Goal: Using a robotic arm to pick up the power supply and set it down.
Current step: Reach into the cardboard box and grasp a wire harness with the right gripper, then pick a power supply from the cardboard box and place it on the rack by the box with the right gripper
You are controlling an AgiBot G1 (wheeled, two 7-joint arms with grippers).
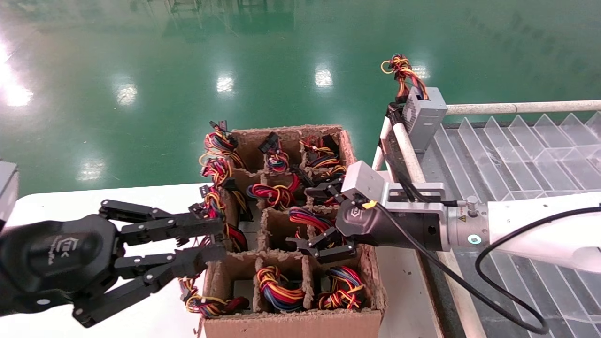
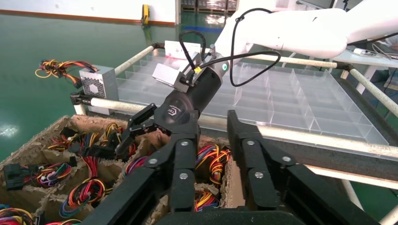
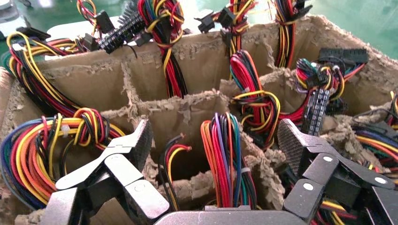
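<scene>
A cardboard box with paper-pulp dividers holds several power supplies, each showing mostly its looped coloured wires. My right gripper hangs open over a middle cell on the box's right side. Its textured fingers straddle the upright wire bundle of one power supply without touching it. That unit's grey body is hidden down in the cell. The same bundle lies between the black claws in the head view. My left gripper is closing at the box's left wall with only air between its fingers.
Another grey box with an orange-yellow wire tuft sits on the corner of the pipe-framed rack. Clear plastic dividers fill the rack to the right. The box stands on a white table, with green floor behind.
</scene>
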